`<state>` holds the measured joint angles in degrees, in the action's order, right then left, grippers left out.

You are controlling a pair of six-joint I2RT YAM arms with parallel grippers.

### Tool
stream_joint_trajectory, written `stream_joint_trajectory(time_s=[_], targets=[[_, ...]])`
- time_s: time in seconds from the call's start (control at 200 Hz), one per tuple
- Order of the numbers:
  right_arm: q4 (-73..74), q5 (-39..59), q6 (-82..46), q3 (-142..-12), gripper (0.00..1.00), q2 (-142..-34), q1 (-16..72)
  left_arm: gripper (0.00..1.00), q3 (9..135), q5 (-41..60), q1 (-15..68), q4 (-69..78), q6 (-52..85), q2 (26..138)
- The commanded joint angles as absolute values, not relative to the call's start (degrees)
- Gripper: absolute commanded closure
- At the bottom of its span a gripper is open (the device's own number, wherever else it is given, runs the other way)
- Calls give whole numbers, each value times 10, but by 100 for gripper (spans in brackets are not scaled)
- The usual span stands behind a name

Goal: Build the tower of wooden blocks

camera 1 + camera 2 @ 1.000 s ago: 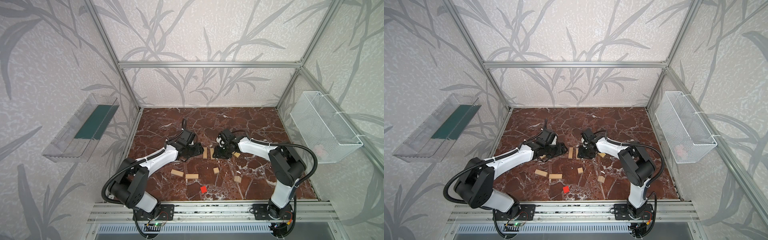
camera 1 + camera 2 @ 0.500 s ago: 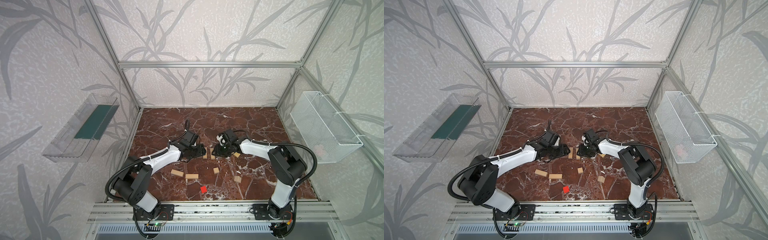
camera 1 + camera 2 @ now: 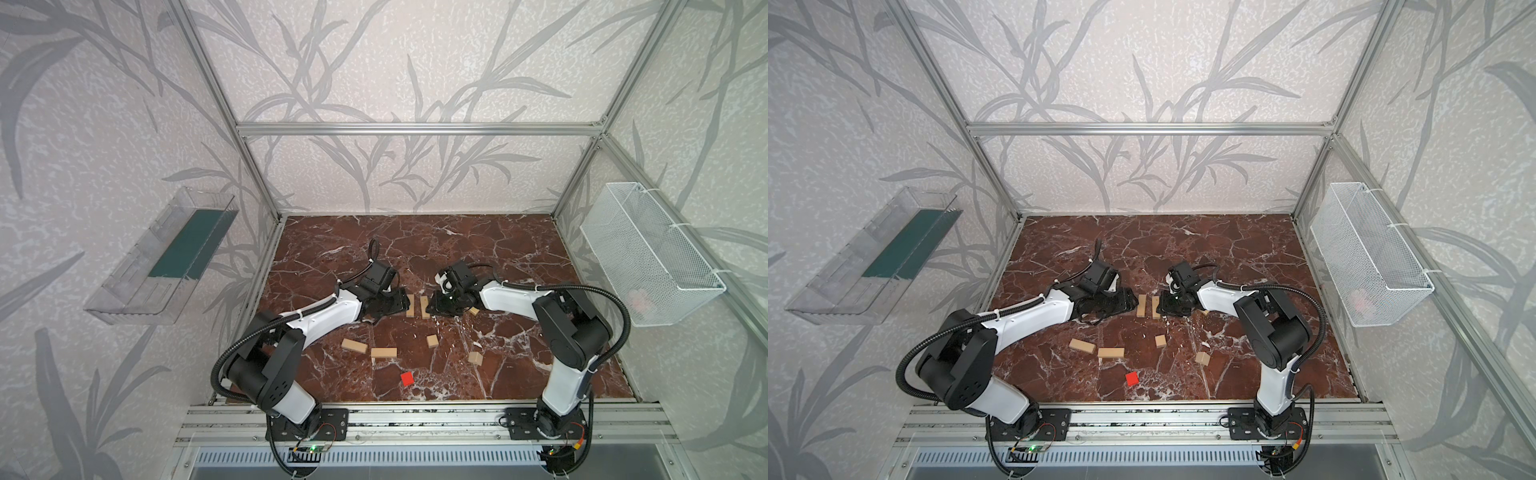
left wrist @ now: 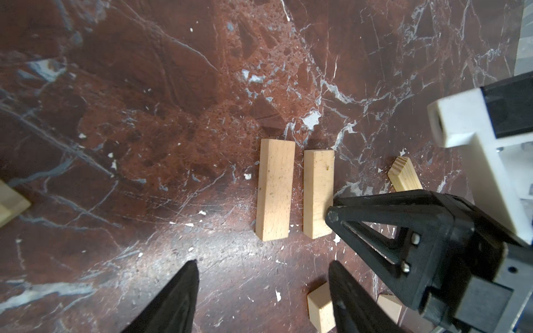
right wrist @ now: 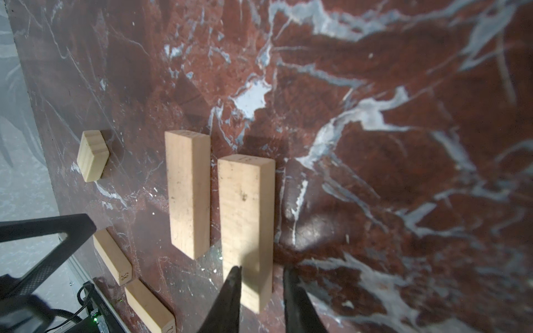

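Note:
Two pale wood bars (image 3: 410,305) (image 3: 424,306) lie flat side by side at the middle of the marble floor; no tower stands. My left gripper (image 3: 401,301) (image 4: 262,263) is just left of them, open and empty. My right gripper (image 3: 432,305) (image 5: 261,269) comes in from the right. Its jaws stand narrow at the right side of the right bar (image 5: 246,207). They do not pinch it. The left bar (image 5: 189,193) lies free. In both top views a red cube (image 3: 407,378) (image 3: 1132,378) sits near the front.
Two loose bars (image 3: 353,345) (image 3: 383,353) and two small cubes (image 3: 432,341) (image 3: 475,358) lie in front of the pair. Another small block (image 3: 473,311) lies beside the right arm. A wire basket (image 3: 648,257) hangs on the right wall, a clear tray (image 3: 166,257) on the left.
The left gripper has barely moved. The right gripper has edged right and its jaws have narrowed. The bars have not moved.

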<state>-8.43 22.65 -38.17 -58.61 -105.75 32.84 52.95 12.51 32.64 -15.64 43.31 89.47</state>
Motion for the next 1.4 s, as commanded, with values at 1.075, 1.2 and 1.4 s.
stream_joint_trajectory(time_s=[1.075,1.2,1.4], targets=[[-22,183,-486,-575,84,-1077,364,30,553,93,327,-189,409,901],[-33,170,-491,-578,84,-1076,365,30,553,92,325,-190,408,901],[-25,162,-503,-577,84,-1075,368,30,554,94,324,-189,408,902]])
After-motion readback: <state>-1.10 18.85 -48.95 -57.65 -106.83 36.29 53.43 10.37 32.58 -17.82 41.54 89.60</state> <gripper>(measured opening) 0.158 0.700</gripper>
